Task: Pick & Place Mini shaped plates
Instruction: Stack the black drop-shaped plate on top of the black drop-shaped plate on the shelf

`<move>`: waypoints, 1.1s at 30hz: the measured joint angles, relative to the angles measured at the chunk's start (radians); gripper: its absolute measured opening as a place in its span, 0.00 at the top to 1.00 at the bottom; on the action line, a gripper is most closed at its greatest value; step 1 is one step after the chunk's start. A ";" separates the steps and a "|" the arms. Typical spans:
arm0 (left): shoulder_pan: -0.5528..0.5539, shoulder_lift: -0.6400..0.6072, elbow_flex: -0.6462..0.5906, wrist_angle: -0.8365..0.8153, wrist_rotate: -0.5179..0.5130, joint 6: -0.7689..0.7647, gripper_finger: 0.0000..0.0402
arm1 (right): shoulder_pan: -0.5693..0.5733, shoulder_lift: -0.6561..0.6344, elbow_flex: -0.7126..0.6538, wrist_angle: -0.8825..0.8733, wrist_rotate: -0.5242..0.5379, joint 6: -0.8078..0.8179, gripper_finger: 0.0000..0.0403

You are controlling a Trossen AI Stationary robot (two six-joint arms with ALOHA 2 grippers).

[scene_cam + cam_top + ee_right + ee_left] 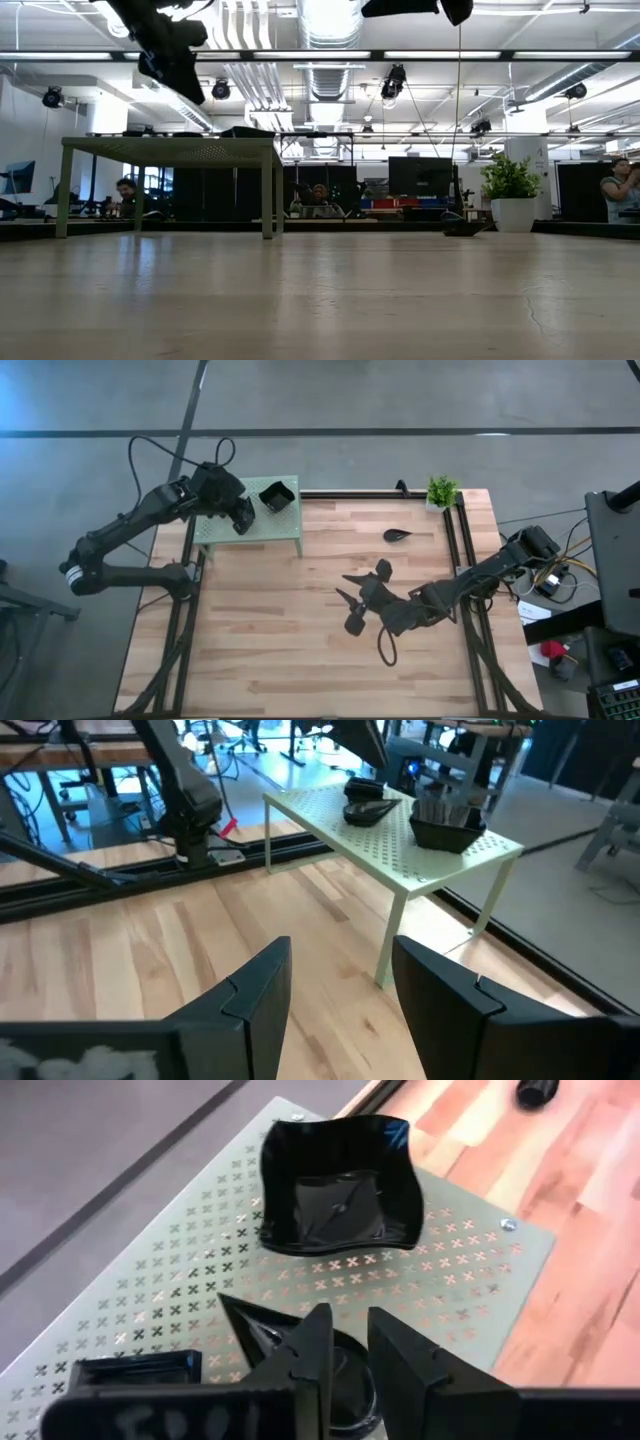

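A green perforated stand (290, 532) sits at the table's far left. On it lie a black square wavy-rimmed plate (338, 1185), a black leaf-shaped plate (262, 1330) and another black square plate (130, 1370). My left gripper (350, 1350) hangs open just above the leaf-shaped plate with nothing between its fingers; the high view shows it over the stand's left part (240, 515). One more leaf-shaped plate (396, 536) lies on the bare wood toward the far right. My right gripper (340, 990) stands open over the middle of the table (368, 592), raised and pointing toward the stand.
A small potted plant (441, 490) stands at the far right corner. Black rails (455, 550) run along the table's far and right sides. Bare wood (260, 650) lies toward the near left. People sit in the room beyond the table.
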 joint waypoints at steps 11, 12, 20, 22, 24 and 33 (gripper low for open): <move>-0.006 0.004 -0.076 -0.075 0.125 0.013 0.85 | -0.009 0.000 0.000 -0.013 0.000 0.031 0.58; -0.006 0.004 -0.086 -0.076 0.141 0.017 0.85 | -0.009 0.000 0.000 -0.013 0.000 0.031 0.58; -0.006 0.004 -0.112 -0.075 0.173 0.020 0.85 | -0.009 0.000 0.000 -0.013 -0.001 0.029 0.58; -0.006 0.004 -0.116 -0.074 0.173 0.020 0.85 | -0.009 0.000 0.000 -0.014 -0.001 0.027 0.58; -0.006 0.004 -0.126 -0.072 0.173 0.020 0.85 | -0.009 0.000 0.000 -0.014 -0.001 0.026 0.58; -0.005 0.008 -0.165 -0.029 0.120 -0.009 0.86 | -0.010 0.000 0.000 -0.014 -0.001 0.026 0.58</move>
